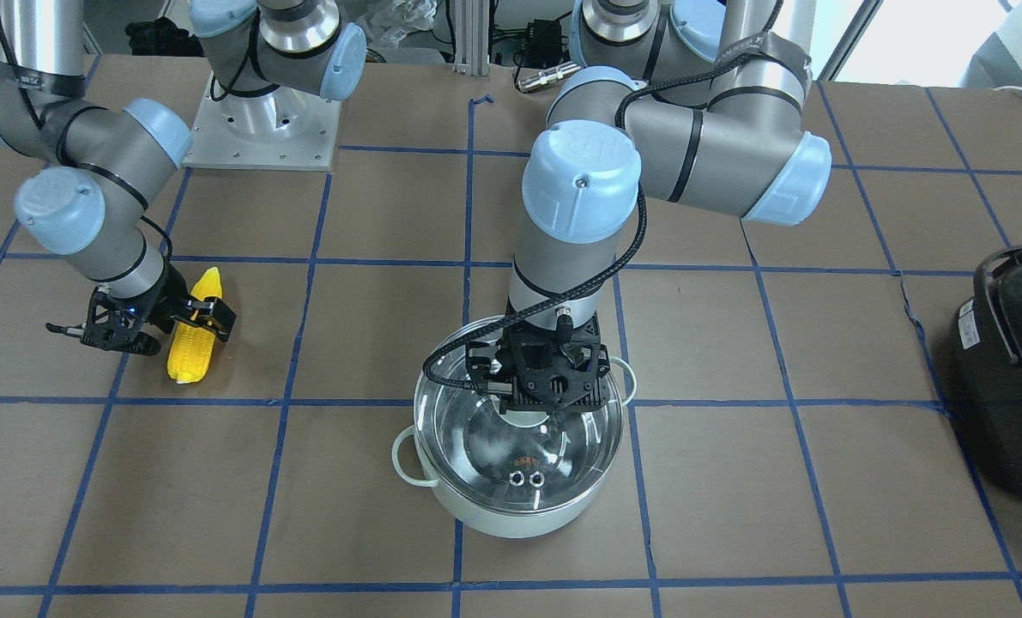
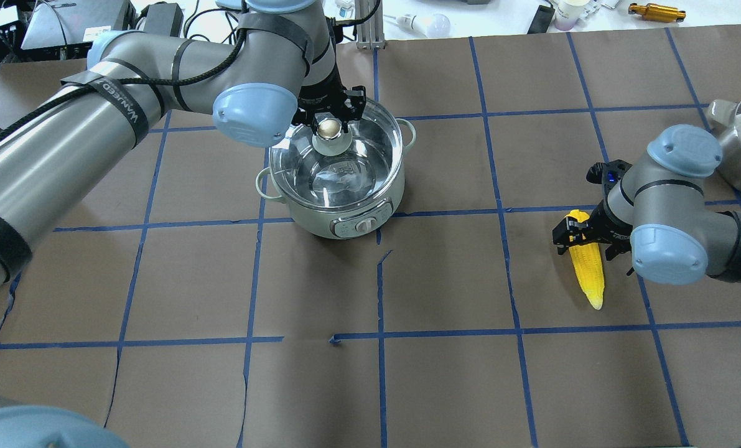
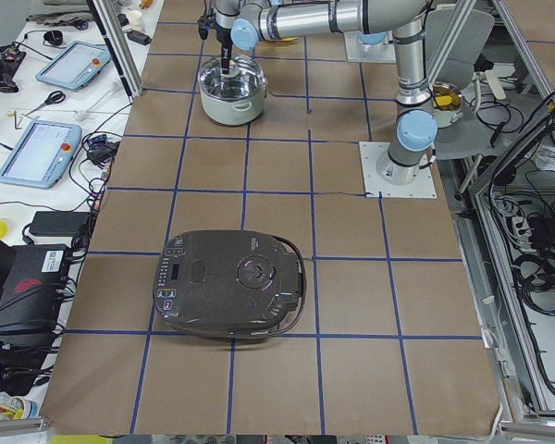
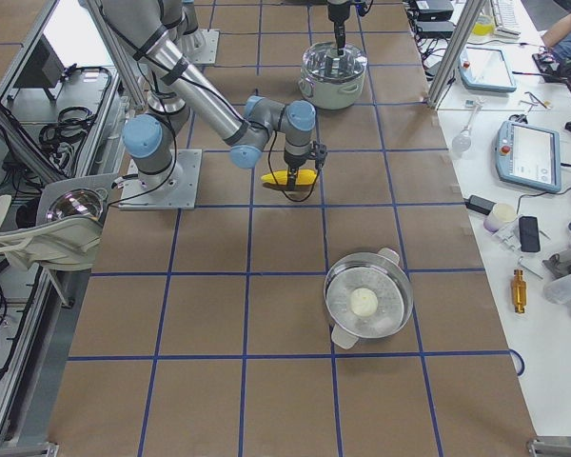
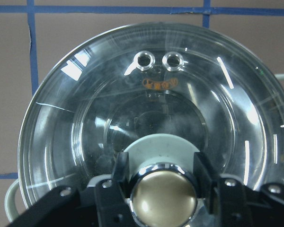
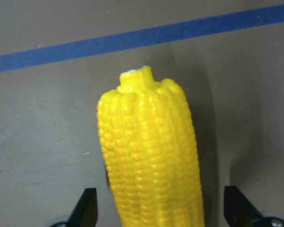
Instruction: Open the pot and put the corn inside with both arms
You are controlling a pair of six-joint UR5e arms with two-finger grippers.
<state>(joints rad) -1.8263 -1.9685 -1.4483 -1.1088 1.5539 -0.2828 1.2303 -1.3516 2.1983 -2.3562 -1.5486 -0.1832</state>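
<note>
The pale mint-white pot stands mid-table with a clear glass lid over it; it also shows in the overhead view. My left gripper is down on the lid, shut on its brass-coloured knob, one finger on each side. I cannot tell whether the lid is lifted off the rim. The yellow corn lies on the table on my right. My right gripper is low over its thick end, open, with its fingers on either side of the corn with gaps.
A large black appliance sits at the table's end on my left. A second steel pot with a white lump inside stands towards my right end. The right arm's base plate is behind the corn.
</note>
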